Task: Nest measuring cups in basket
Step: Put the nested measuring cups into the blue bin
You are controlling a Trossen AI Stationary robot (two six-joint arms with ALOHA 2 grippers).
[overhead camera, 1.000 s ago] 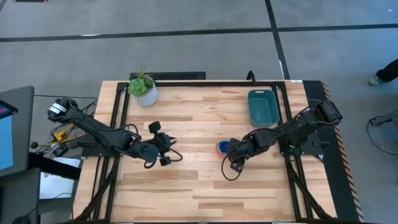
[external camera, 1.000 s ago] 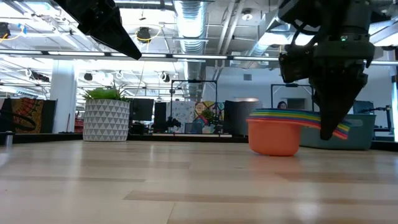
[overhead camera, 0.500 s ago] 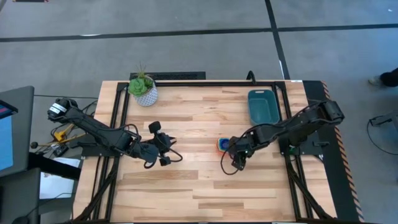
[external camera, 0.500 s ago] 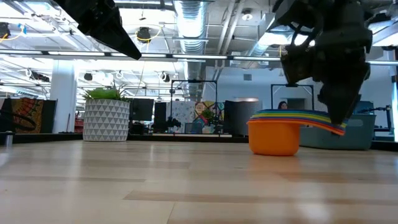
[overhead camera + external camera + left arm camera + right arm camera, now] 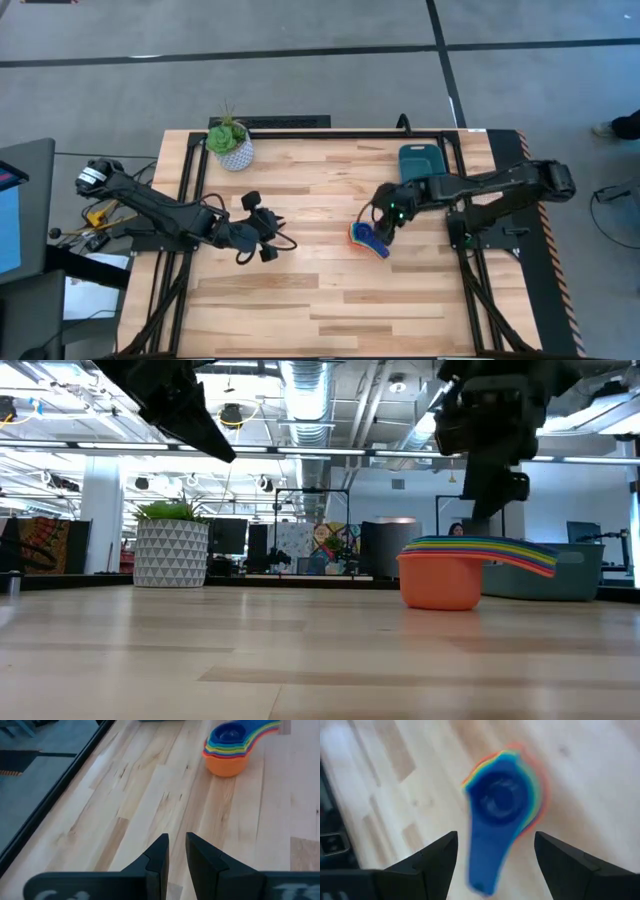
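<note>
The measuring cups stand nested in one stack on the table's middle, the orange one lowest and a blue one on top. Their handles fan out toward the near right. My right gripper hangs open above the stack, a little to its far side, fingers on either side of it in the wrist view and touching nothing. The teal basket lies at the far right, partly under my right arm. My left gripper hovers left of the stack, its fingers nearly together and holding nothing.
A white pot with a green plant stands at the far left corner. Bare wood stretches along the near side of the table and between my left gripper and the stack.
My right gripper has come off the stack's handles, risen and gone toward the far edge, tipping less steeply downward. The stack has stayed where it was, upright on the table.
</note>
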